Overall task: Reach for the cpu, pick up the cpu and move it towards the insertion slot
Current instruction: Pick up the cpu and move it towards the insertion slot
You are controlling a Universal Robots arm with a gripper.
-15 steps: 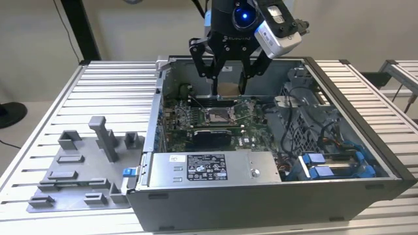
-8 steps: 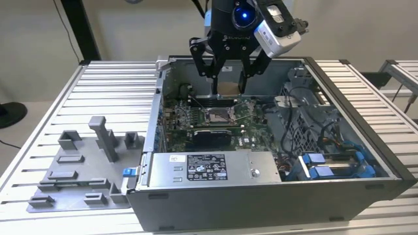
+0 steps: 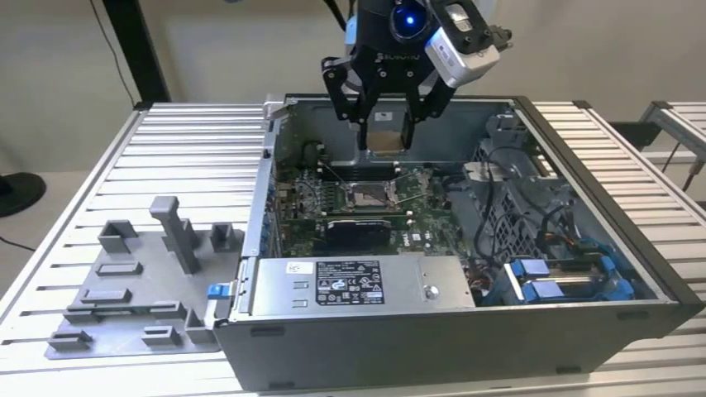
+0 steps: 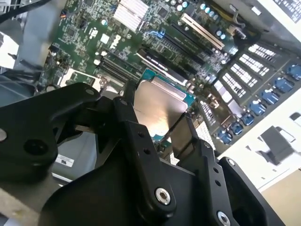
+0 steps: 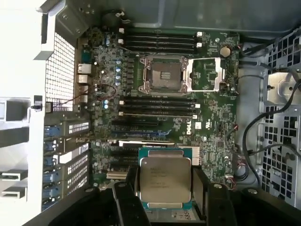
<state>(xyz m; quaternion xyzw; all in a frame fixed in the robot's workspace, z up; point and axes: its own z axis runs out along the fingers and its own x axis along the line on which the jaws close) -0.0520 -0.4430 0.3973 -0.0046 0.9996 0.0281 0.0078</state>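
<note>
A bench point(image 3: 188, 136) of ribbed, silvery slats is seen in the exterior view. An open computer case point(image 3: 464, 331) is carried on it, toward the exterior view's right. Just beside the case, at the exterior view's left and near edge, a flat grey fixture plate point(image 3: 121, 318) with upright grey blocks is laid on the slats.

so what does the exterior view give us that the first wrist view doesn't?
Exterior view: the whole open computer case on the slatted table, with the grey fixture plate beside it, and the gripper hanging above the board.
First wrist view: the insertion slot seen straight on, frame open and centre bare.
Both: the cpu held in the jaws, apart from the slot.
</note>
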